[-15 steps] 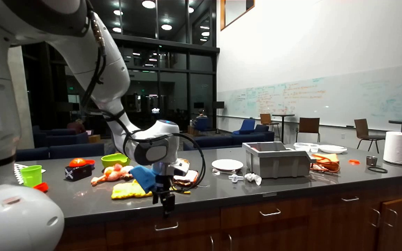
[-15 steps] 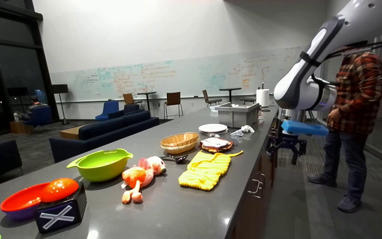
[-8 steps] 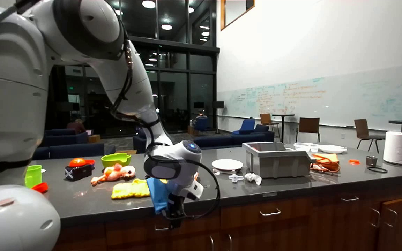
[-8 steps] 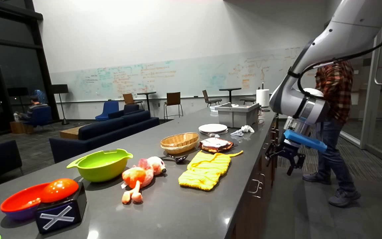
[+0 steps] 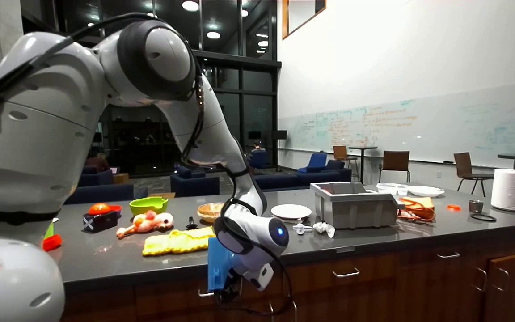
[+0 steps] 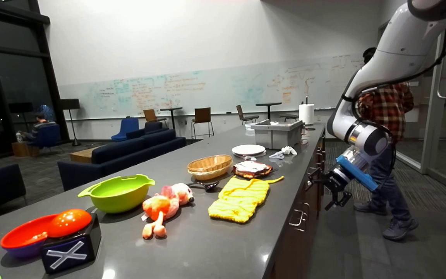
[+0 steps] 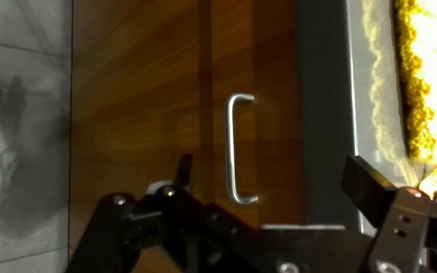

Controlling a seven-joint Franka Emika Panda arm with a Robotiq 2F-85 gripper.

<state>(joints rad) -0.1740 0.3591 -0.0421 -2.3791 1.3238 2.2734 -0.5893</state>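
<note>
- Jaws are hanging off the front of the table point(image 6: 207, 248), spread wide apart and gripping nothing that the views are showing.
- Ahead of them, the silver drawer handle point(image 7: 230, 148) is projecting from its wooden drawer front point(image 7: 275, 159), just below the table's edge.
- Across the wrist view, the drawer handle is lying between the two fingertips point(image 7: 366, 189), closer to the floor-side one than to the table-side one.
- Its long axis is running nearly parallel to the table's edge, crosswise to the line joining the fingertips; judging by this, the opening is facing the bar's narrow width.
- No contact is showing; how deep the gap is remaining, the wrist view is not telling.
- On the table, the yellow knitted cloth point(image 7: 434, 76) is lying near the table-side fingertip, apart from the drawer handle.
</note>
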